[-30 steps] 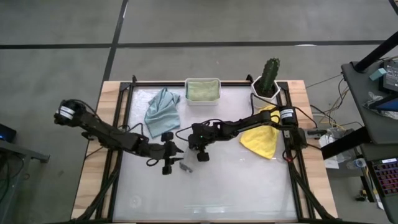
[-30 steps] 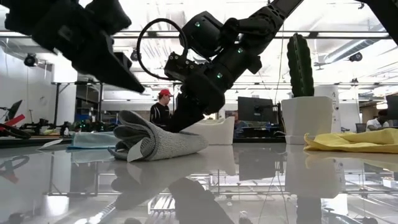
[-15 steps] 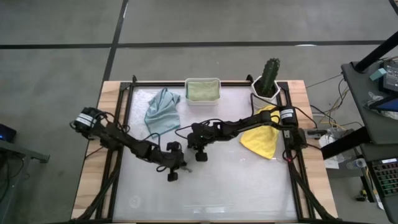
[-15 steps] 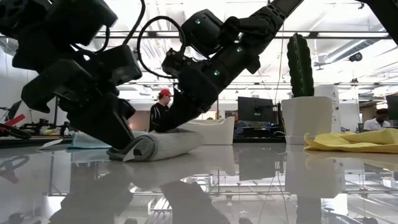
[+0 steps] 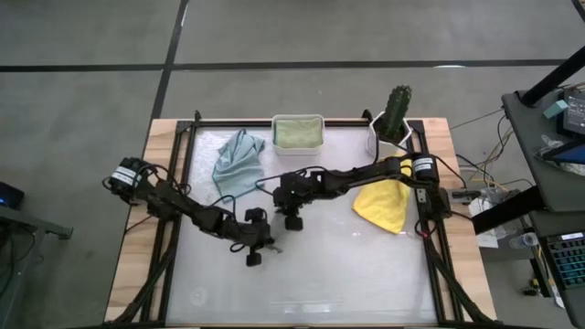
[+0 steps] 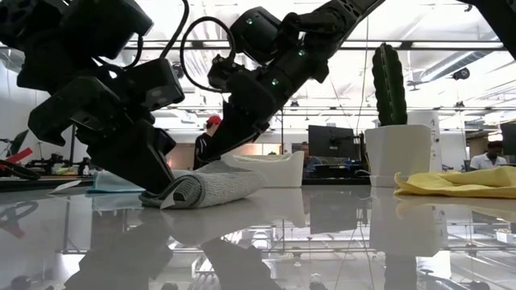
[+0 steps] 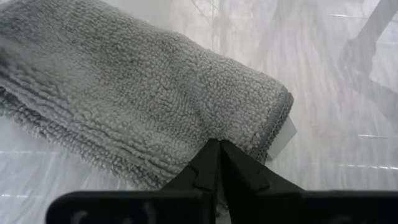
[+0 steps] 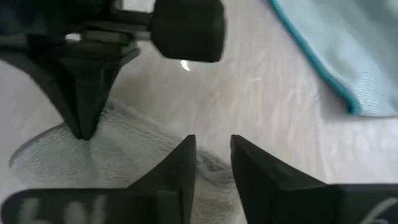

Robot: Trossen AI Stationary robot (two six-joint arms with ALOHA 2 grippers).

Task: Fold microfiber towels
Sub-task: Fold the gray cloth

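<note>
A grey towel (image 6: 216, 185), folded into a thick wad, lies on the table's middle. My left gripper (image 5: 266, 243) is shut on its near end, close to a white tag (image 7: 287, 132). My right gripper (image 8: 213, 155) stands open just over the towel's far part (image 8: 124, 155), slightly raised. Whether it touches the cloth cannot be told. A pale blue towel (image 5: 238, 163) lies crumpled at the far left and a yellow towel (image 5: 384, 206) at the right. A sage green towel (image 5: 297, 132) sits in the white tub. My left gripper has its shut fingertips (image 7: 217, 155) on the top of the grey towel's thick near end (image 7: 208, 127), beside the tagged corner. The cloth puckers slightly at the tips. The fingers slant down from the table's left and far side. The towel lies flat on the table.
A cactus in a white pot (image 5: 395, 117) stands at the far right corner, next to the white tub (image 5: 298, 120) at the far edge. The near half of the table (image 5: 302, 292) is bare. People show in the room beyond the table.
My left gripper has come down toward the near right onto the grey towel's near end, and the raised loop of cloth there now lies pressed flat. My right gripper has lifted a little off the towel's far part.
</note>
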